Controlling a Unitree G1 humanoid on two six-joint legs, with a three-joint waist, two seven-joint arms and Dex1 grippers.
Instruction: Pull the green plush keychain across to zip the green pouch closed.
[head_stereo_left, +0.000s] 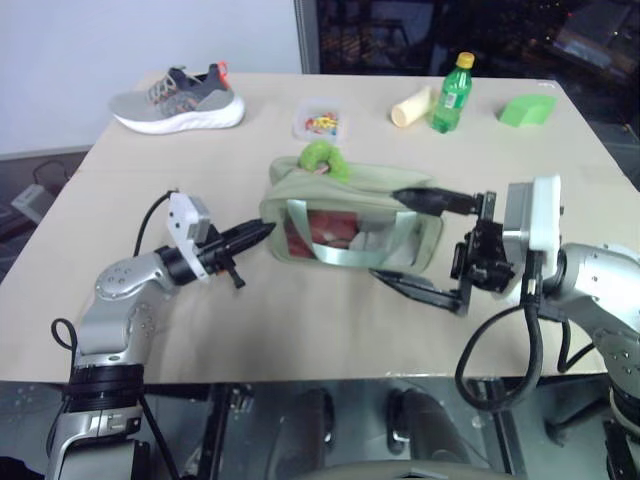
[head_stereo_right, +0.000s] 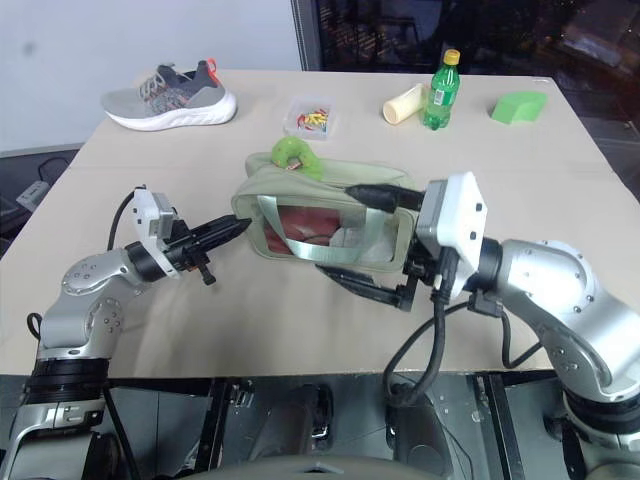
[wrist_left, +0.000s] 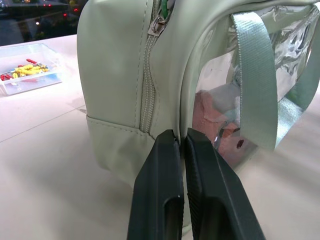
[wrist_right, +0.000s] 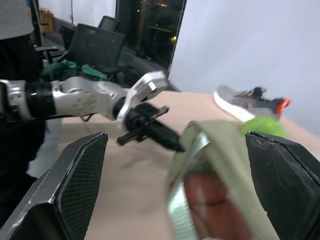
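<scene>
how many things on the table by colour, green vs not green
green: 4 (green pouch, green plush keychain, bottle, wedge block)
not green: 3 (shoe, clear box, cream roll)
total: 7

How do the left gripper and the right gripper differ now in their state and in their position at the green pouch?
The left gripper is shut, its black fingers pressed together; the right gripper is wide open. The left gripper's tips are at the end of the green pouch by the zipper's end; the right gripper stands at the other end, one finger above the pouch's top and one low in front of it. Both point roughly level toward the pouch, and neither holds the green plush keychain.
</scene>
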